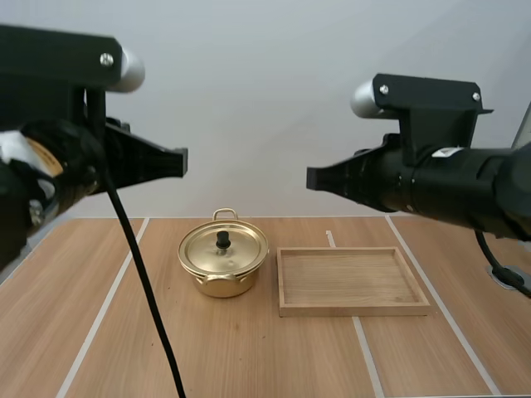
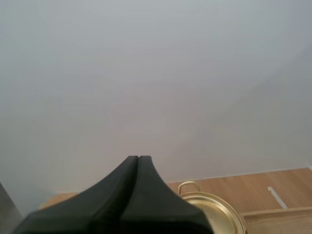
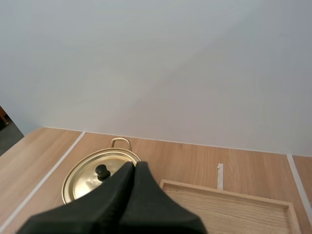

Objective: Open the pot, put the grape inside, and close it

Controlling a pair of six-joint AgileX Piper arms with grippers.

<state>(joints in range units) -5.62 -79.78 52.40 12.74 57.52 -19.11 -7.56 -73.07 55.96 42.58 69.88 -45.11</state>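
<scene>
A small golden pot stands on the wooden table, its lid on and topped by a black knob. My left gripper hangs high above the table to the pot's left, shut with nothing in it. My right gripper hangs high to the right, above the tray, also shut and empty. From the left wrist, the shut gripper points past the pot's rim. From the right wrist, the shut gripper is over the lid's right edge, not the knob.
A shallow wooden tray lies just right of the pot and holds nothing; its rim is in the right wrist view too. White tape lines cross the table. A plain wall stands behind.
</scene>
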